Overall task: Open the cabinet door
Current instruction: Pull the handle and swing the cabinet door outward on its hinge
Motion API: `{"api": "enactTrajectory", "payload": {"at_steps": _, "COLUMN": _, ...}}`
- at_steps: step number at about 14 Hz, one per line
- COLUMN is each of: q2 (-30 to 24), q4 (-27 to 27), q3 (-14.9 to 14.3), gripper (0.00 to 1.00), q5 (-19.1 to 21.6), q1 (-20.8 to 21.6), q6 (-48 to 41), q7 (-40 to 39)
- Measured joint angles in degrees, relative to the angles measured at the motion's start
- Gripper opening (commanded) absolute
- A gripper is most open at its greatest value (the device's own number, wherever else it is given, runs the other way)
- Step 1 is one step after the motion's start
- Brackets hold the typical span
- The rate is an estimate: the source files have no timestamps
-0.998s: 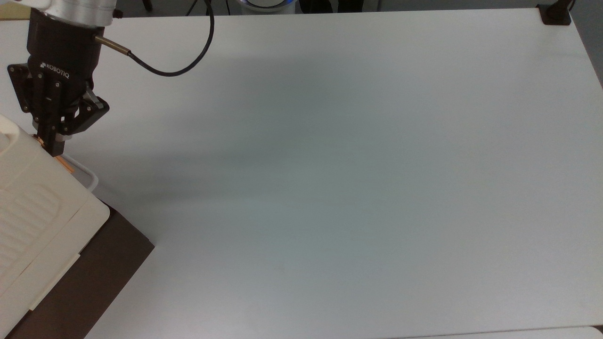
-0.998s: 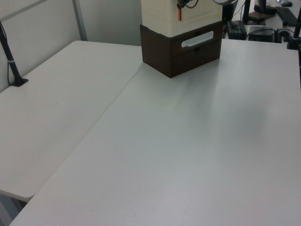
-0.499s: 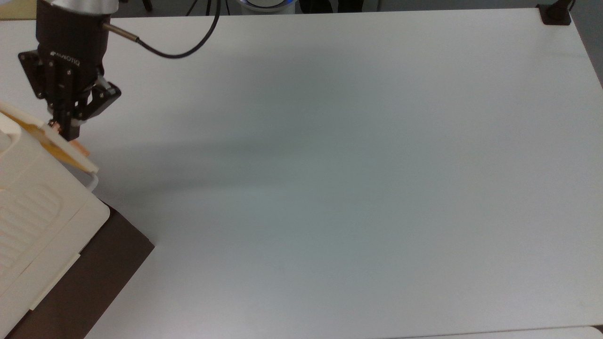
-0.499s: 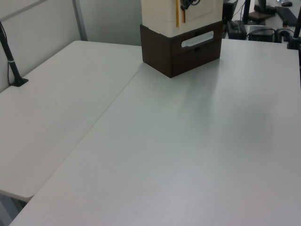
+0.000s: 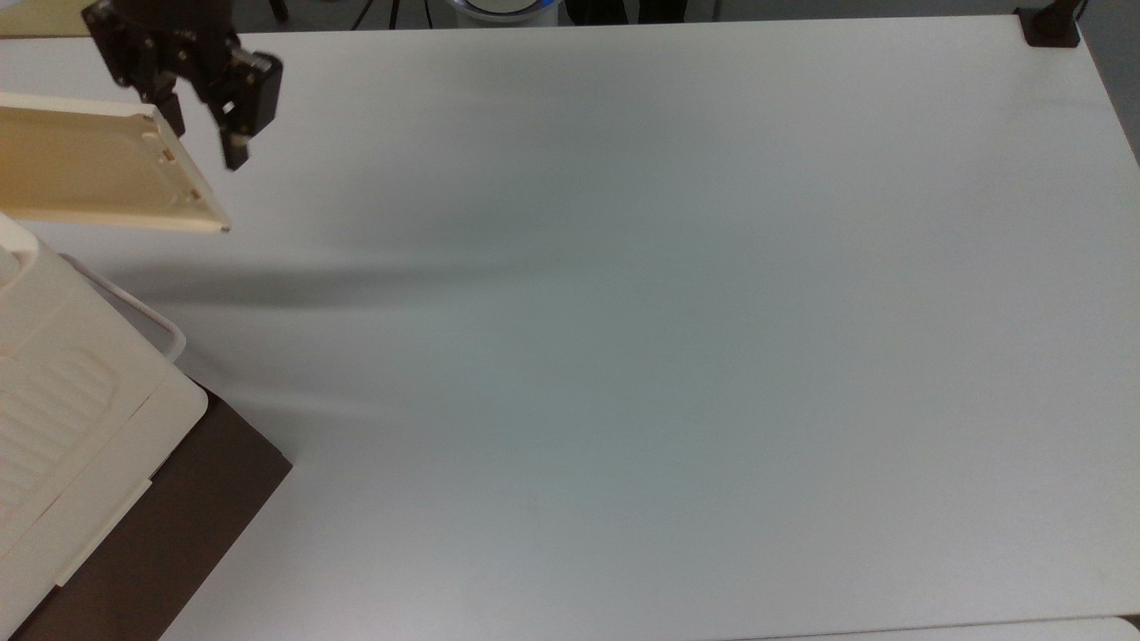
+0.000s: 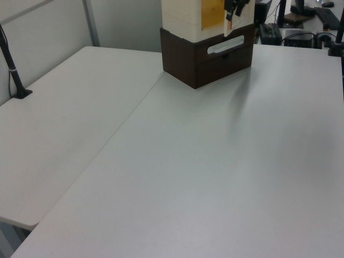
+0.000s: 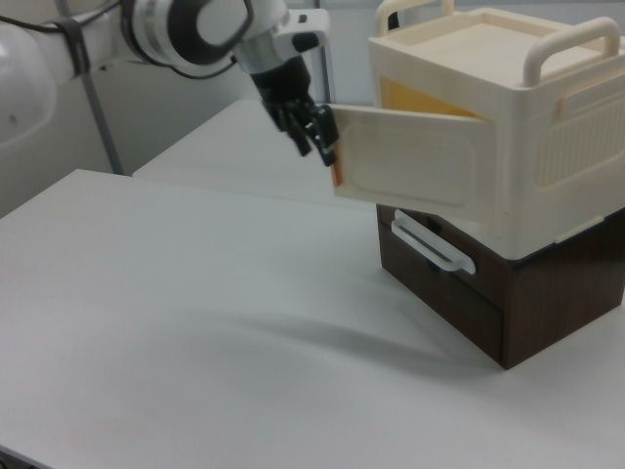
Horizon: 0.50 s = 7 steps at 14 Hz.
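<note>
A wide white desk (image 5: 677, 356) carries a dark brown box (image 7: 469, 293) with a white loop handle (image 7: 430, 244) on its front. In the left view, a seam runs where two desk tops meet, and a black clamp post (image 6: 13, 70) stands at that desk's left edge. Another black clamp (image 5: 1049, 25) sits at the top view's upper right corner.

No text, label, brand or number can be read anywhere: not on the gripper (image 5: 207, 133), the cabinet (image 7: 518, 147) or the table (image 5: 668, 312).
</note>
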Motion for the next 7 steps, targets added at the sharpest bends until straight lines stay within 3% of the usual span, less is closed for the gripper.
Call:
{"api": "enactTrajectory", "payload": {"at_steps": 4, "q2": -4.1, "q4": 0.3, "q3": 0.4, "gripper": 0.92, "q5": 1.7, "q1": 0.8, "q6": -6.3, "q7": -1.7}}
{"api": "enactTrajectory", "payload": {"at_steps": 5, "q2": -4.7, "q4": 0.5, "q3": 0.7, "gripper": 0.99, "q5": 1.9, "q1": 0.9, "q6": -7.7, "q7": -1.8}}
{"api": "enactTrajectory", "payload": {"at_steps": 7, "q2": -5.7, "q4": 1.2, "q3": 1.3, "gripper": 1.00, "q5": 2.2, "q1": 1.0, "q6": -10.9, "q7": -1.8}}
